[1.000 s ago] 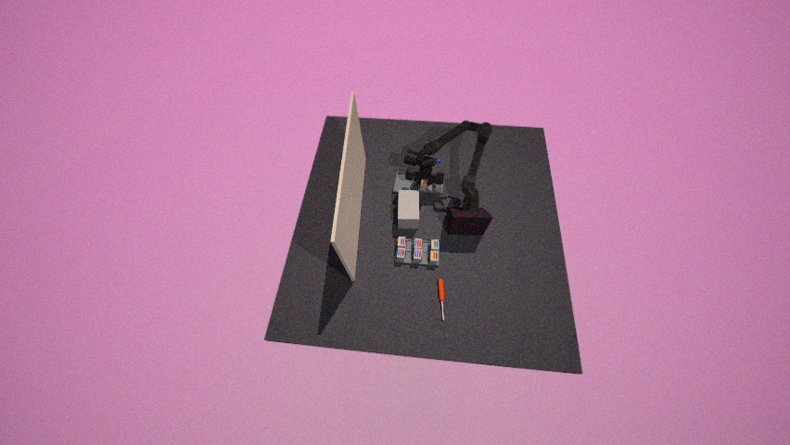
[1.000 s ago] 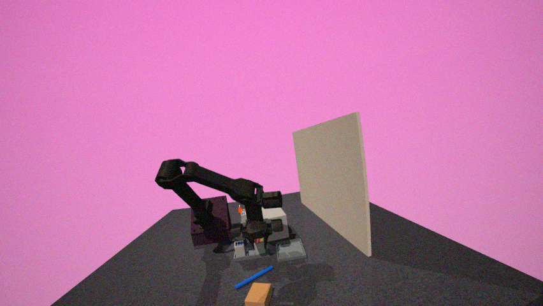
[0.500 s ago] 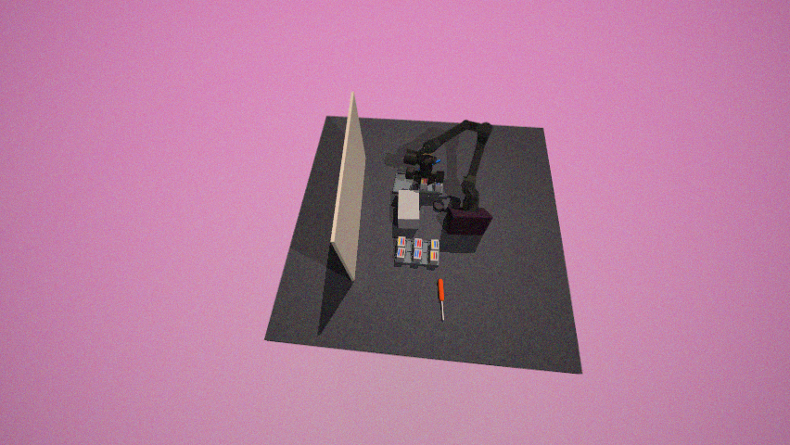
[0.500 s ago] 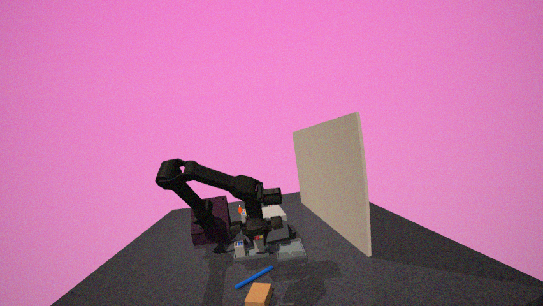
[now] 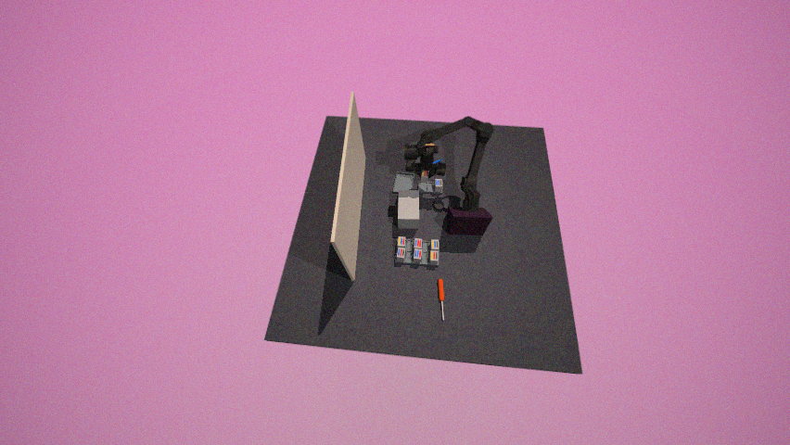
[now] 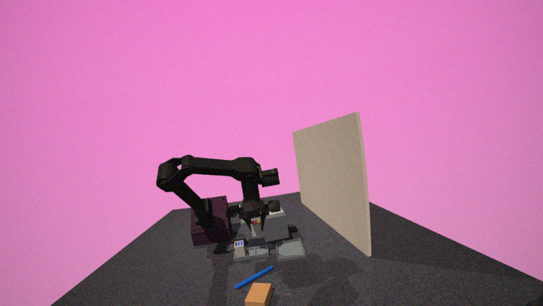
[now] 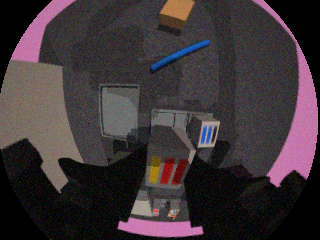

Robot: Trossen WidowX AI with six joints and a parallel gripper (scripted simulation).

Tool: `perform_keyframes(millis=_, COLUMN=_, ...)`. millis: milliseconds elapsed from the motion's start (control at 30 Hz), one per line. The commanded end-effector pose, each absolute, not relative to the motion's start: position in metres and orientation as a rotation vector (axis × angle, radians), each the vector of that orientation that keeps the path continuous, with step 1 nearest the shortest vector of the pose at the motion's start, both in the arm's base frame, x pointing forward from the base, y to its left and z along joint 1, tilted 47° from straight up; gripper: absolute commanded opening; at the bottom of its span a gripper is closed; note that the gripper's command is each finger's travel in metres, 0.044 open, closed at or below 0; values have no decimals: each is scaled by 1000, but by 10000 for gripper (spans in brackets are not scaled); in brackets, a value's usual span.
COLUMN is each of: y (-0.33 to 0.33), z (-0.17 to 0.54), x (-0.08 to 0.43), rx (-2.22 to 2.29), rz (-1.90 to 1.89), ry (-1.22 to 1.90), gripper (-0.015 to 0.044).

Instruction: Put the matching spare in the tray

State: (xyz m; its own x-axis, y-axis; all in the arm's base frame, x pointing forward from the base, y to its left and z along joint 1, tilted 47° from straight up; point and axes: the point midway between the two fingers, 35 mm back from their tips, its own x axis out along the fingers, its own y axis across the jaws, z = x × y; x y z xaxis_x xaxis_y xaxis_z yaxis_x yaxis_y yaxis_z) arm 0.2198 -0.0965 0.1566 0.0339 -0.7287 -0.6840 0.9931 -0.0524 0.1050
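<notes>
Now the gripper (image 7: 167,180) pinches a gray spare (image 7: 167,163) with yellow and red stripes, lifted above the table (image 6: 380,273) beside the tray (image 6: 290,249).

A plain pink backdrop (image 6: 266,68) surrounds a dark grey square floor mat (image 5: 497,309), on which a tall beige wall panel (image 6: 332,178) stands upright.
</notes>
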Motion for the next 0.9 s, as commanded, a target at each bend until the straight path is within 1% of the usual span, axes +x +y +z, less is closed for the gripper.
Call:
perform_keyframes(millis=0, y=-93, z=162, x=219, rx=685, rz=-1500, ry=489, gripper=0)
perform_keyframes(millis=133, y=-92, z=160, x=219, rx=684, rz=-1499, ry=498, gripper=0)
perform_keyframes(millis=533, y=-50, z=190, x=222, rx=686, rz=-1500, ry=494, gripper=0)
perform_keyframes(millis=700, y=-48, z=192, x=222, rx=685, rz=-1500, ry=493, gripper=0)
perform_keyframes(millis=867, y=-49, z=197, x=239, rx=687, rz=-1499, ry=493, gripper=0)
